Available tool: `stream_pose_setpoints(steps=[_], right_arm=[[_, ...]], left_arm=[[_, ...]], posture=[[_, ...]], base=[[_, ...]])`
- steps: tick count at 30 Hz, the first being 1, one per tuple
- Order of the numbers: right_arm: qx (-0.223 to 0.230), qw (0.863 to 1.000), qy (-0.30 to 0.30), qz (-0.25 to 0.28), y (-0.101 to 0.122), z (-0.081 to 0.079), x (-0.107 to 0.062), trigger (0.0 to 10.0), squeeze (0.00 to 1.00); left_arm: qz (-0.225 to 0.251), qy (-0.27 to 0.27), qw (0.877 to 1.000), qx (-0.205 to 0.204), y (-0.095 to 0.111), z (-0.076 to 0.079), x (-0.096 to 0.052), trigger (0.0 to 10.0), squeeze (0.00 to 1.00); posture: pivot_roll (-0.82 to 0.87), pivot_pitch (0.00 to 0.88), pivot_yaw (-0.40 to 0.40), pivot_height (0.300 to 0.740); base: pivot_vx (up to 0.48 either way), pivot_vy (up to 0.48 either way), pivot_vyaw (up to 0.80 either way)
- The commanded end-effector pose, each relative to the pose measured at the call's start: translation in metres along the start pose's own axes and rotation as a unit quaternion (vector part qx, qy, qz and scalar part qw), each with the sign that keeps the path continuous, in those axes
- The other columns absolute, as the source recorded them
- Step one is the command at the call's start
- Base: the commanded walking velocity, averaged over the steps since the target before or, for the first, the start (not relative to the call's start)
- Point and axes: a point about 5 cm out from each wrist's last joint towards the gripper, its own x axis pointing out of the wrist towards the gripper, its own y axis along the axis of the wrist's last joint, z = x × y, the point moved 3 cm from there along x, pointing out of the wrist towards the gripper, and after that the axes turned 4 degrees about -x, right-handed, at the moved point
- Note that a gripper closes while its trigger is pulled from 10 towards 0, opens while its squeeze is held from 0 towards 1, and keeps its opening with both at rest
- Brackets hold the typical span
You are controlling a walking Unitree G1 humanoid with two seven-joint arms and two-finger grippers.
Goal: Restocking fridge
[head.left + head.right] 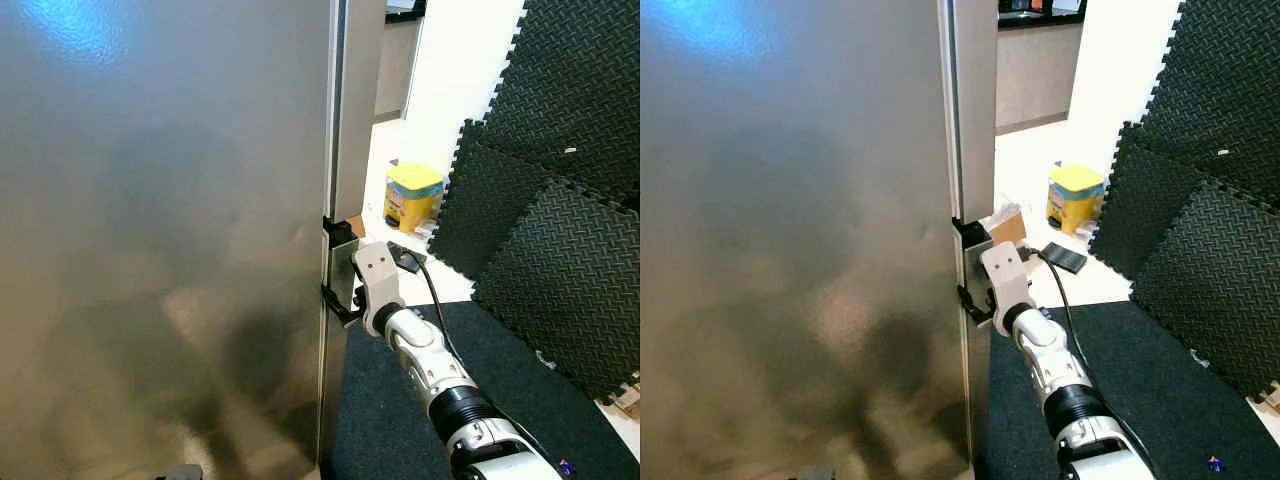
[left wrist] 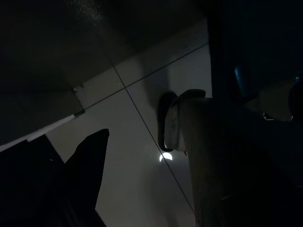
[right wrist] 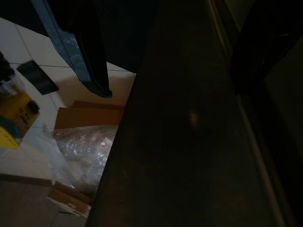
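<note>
The fridge door (image 1: 160,240) stands closed, a broad steel face. The right claw (image 1: 338,270) reaches to the door's right edge, its two black fingers spread, one above the other, hooked against that edge. Beyond the fridge, on the pale floor, a yellow tub (image 1: 412,195) sits near black foam mats (image 1: 545,190). A cardboard box (image 3: 85,142) with plastic wrap lies beside the fridge. The left claw's state I cannot tell

The right arm (image 1: 440,375) reaches forward and up, its wrist bent, the right gripper (image 1: 338,268) spread wide with one black finger (image 1: 337,231) above the other.
</note>
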Motion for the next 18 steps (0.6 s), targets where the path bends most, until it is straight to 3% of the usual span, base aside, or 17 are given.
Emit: stream_pose_setpoints(steps=[1, 18], right_arm=[[0.001, 0.998, -0.069, 0.000, 0.006, 0.026, 0.000, 10.0, 0.00], [0.000, 0.991, -0.128, -0.024, -0.008, 0.046, -0.007, 10.0, 0.00]], left_arm=[[-0.010, -0.002, 1.000, 0.006, -0.006, 0.001, 0.000, 10.0, 0.00], [-0.012, -0.002, 1.000, 0.008, -0.007, 0.001, -0.001, 10.0, 0.00]], posture=[[-0.06, 0.000, -0.007, 0.740], [-0.07, 0.000, -0.004, 0.740]], base=[[0.000, 0.000, 0.00], [0.000, 0.000, 0.00]])
